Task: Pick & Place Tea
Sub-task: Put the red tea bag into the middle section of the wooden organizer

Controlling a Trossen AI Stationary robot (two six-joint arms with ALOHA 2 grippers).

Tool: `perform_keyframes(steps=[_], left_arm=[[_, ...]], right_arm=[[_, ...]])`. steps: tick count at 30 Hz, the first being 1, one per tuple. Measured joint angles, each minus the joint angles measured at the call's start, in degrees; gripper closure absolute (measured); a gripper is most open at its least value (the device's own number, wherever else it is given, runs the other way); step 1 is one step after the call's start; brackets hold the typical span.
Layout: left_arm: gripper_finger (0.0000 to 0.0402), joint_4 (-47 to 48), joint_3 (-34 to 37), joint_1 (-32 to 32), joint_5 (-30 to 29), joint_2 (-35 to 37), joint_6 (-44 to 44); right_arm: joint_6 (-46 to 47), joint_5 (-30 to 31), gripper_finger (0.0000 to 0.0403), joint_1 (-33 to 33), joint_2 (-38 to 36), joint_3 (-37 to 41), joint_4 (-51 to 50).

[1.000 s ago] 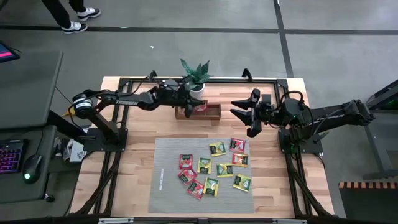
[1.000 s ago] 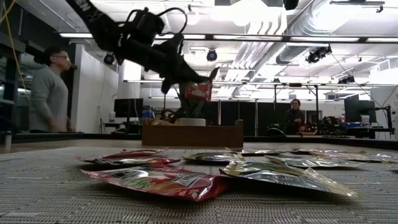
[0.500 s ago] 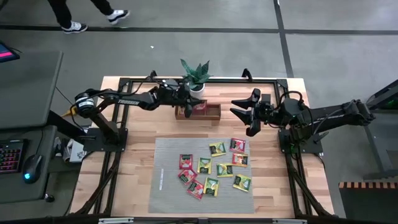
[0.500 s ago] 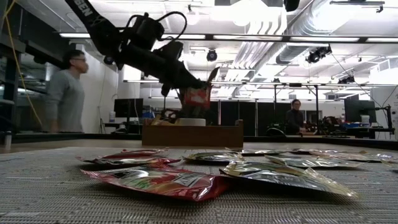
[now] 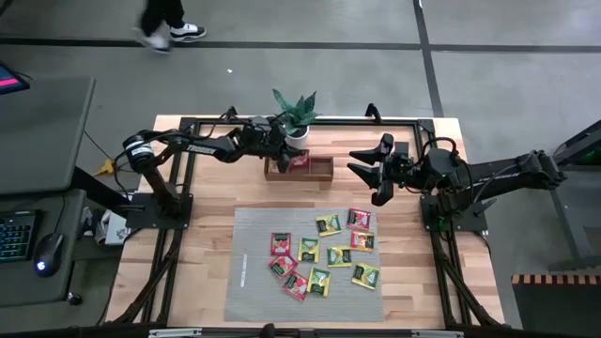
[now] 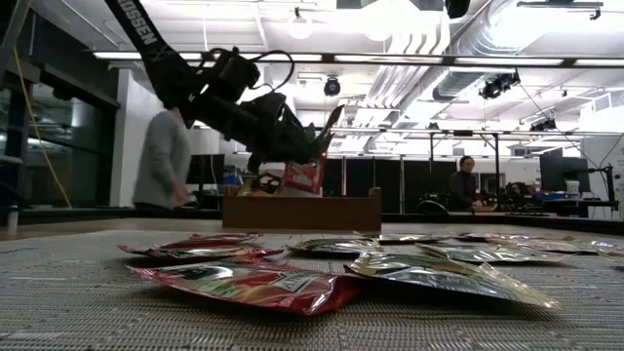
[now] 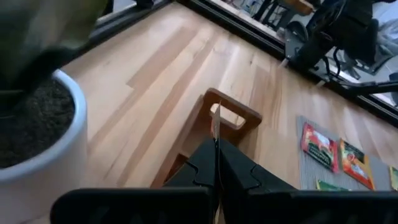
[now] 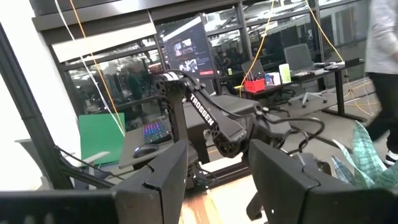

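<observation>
My left gripper (image 5: 285, 154) is shut on a red tea sachet (image 6: 303, 176), which hangs over the middle of the brown wooden tray (image 5: 319, 170), its lower edge about level with the tray's rim (image 6: 302, 198). In the left wrist view the sachet (image 7: 216, 127) shows edge-on as a thin line above the tray (image 7: 239, 111). Several more red, yellow and green tea sachets (image 5: 324, 252) lie flat on the grey ribbed mat (image 5: 254, 282). My right gripper (image 5: 361, 165) hangs open above the table's right side, away from the tea, with nothing between its fingers (image 8: 163, 180). My left gripper pinches the red sachet by its upper edge (image 6: 304, 163) between its two fingers. The fingers (image 6: 283, 144) slant down from the table's left. The sachet hangs upright below them, clear of the table; whether its lower edge touches the tray I cannot tell.
A plant in a white pot (image 5: 296, 117) stands just behind the tray, close by my left gripper; its pot (image 7: 43, 149) fills one side of the left wrist view. Black frame rails (image 5: 188, 169) run along the table's sides. People move in the room beyond (image 6: 164, 161).
My left gripper has sunk toward the wooden tray with the red sachet, still shut on it. The sachet hung well above the tray's rim and now hangs down to it. A person has walked across the background.
</observation>
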State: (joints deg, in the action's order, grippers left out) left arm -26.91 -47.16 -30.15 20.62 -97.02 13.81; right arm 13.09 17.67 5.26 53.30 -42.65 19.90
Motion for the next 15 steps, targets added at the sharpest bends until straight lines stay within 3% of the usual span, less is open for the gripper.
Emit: perform_keyframes(steps=[15], left_arm=[[0.0399, -0.35, -0.07, 0.15, -1.64, -2.24, 1.52]], right_arm=[[0.14, 0.46, 0.0235, 0.0, 0.0, 0.0, 0.01]])
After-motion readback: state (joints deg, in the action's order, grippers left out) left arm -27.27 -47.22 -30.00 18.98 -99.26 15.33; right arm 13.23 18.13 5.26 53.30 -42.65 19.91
